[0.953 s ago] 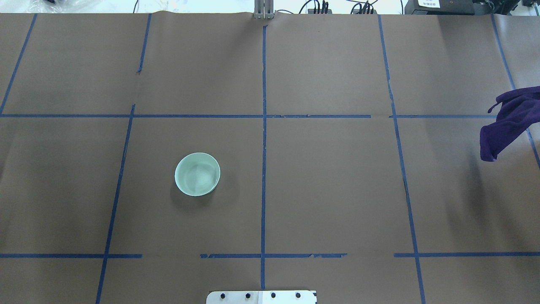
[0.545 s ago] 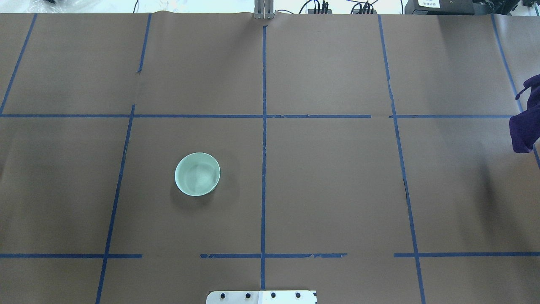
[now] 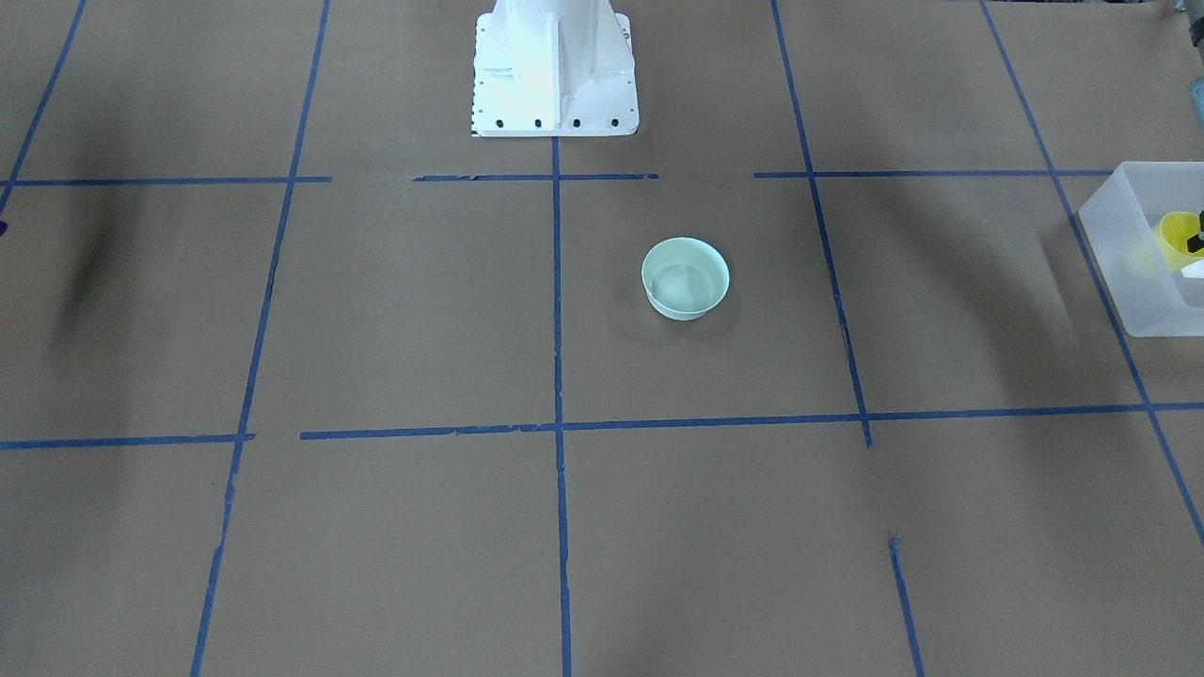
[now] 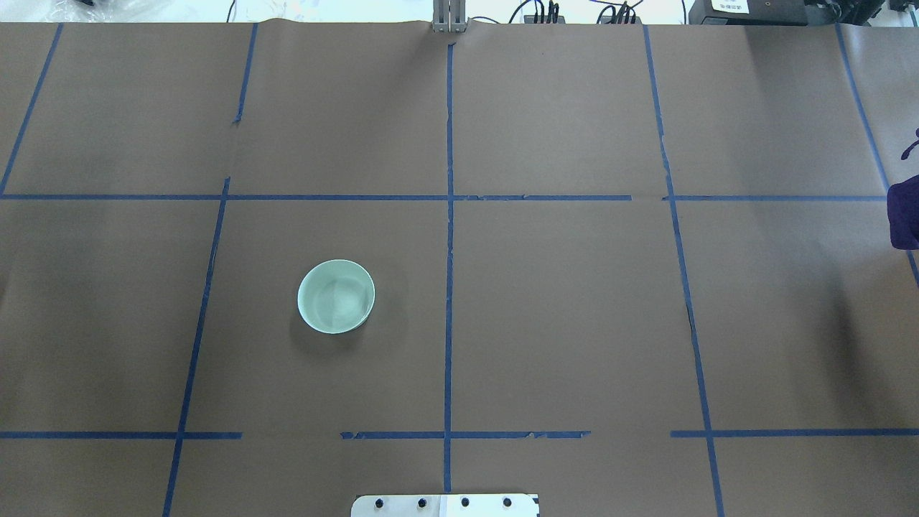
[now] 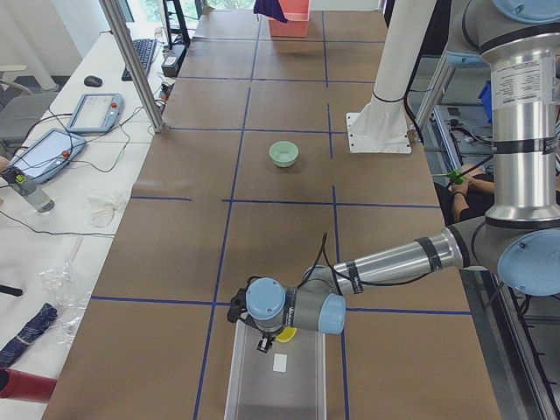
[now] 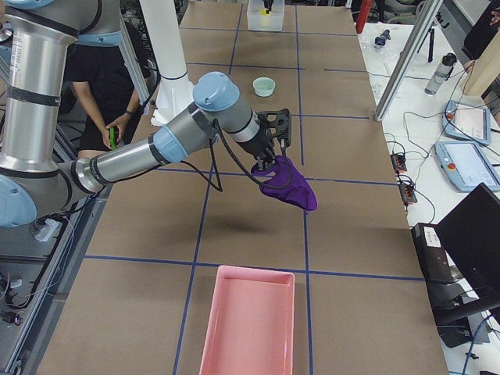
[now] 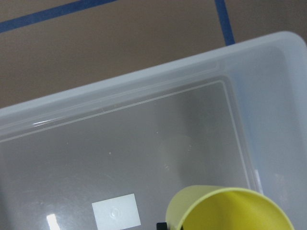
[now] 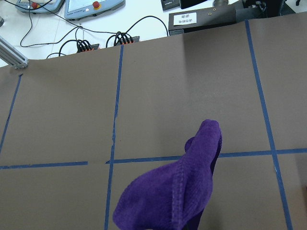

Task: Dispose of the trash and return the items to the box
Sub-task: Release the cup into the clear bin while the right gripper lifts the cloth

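The cloth (image 4: 906, 215) has slid nearly off the overhead view's 3 o'clock edge, probably bound for the pink bin (image 6: 248, 320). It hangs below the right fingers (image 6: 268, 156), which grip it. The cup (image 3: 1176, 240) is inside the box (image 3: 1124, 254) beside the left fingers (image 3: 1196, 235), whose hold is unclear. The bowl (image 4: 336, 296) waits at the desk's (image 4: 574, 323) 8 o'clock.

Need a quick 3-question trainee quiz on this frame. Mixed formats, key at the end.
1. True or false: the bowl sits inside the box.
2. The cloth is: A) folded in the box, B) hanging in the air, C) in the bowl.
3. Short answer: which item shows above the box floor in the left wrist view?
Key: 1 false, it stands on the table, apart from the box. 2 B. 3 the cup.
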